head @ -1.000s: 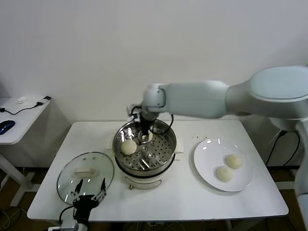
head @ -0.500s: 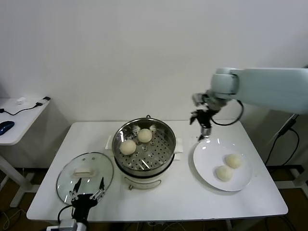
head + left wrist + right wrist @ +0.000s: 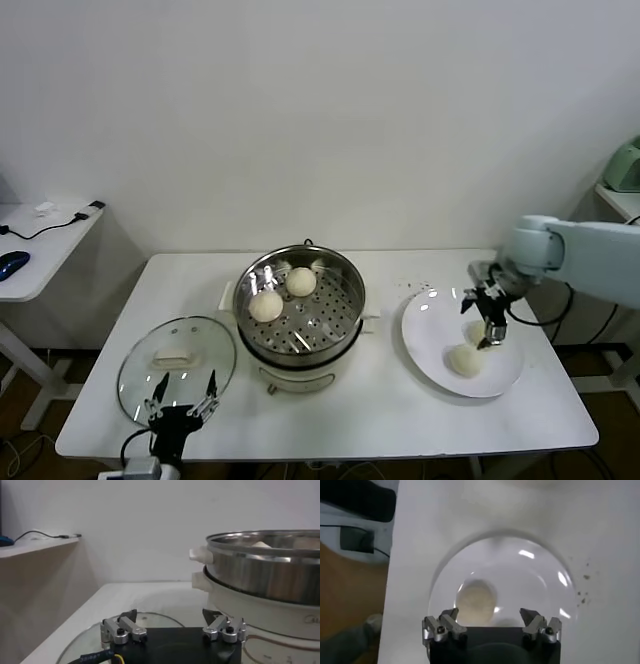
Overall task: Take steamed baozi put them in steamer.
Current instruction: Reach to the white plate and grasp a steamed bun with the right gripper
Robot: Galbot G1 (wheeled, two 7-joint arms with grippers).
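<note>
The steamer (image 3: 300,318) stands mid-table with two baozi on its perforated tray, one at the left (image 3: 266,305) and one at the back (image 3: 301,281). Two more baozi lie on the white plate (image 3: 430,325) at the right: the near one (image 3: 463,360) is in full view, the far one (image 3: 476,329) is partly hidden by my right gripper (image 3: 481,322). That gripper hovers open and empty just over the plate. In the right wrist view a baozi (image 3: 476,599) lies on the plate (image 3: 535,580) just ahead of the open right gripper (image 3: 490,619). My left gripper (image 3: 182,400) is parked open at the front left.
A round glass lid (image 3: 177,358) with a white handle lies front left, under the left gripper (image 3: 171,621); the steamer wall (image 3: 270,575) is beside it. A side table (image 3: 40,245) with a cable and a mouse stands at the far left.
My right arm has left the steamer, where a second baozi now lies, and swung right and down to the plate. The left arm has not moved.
</note>
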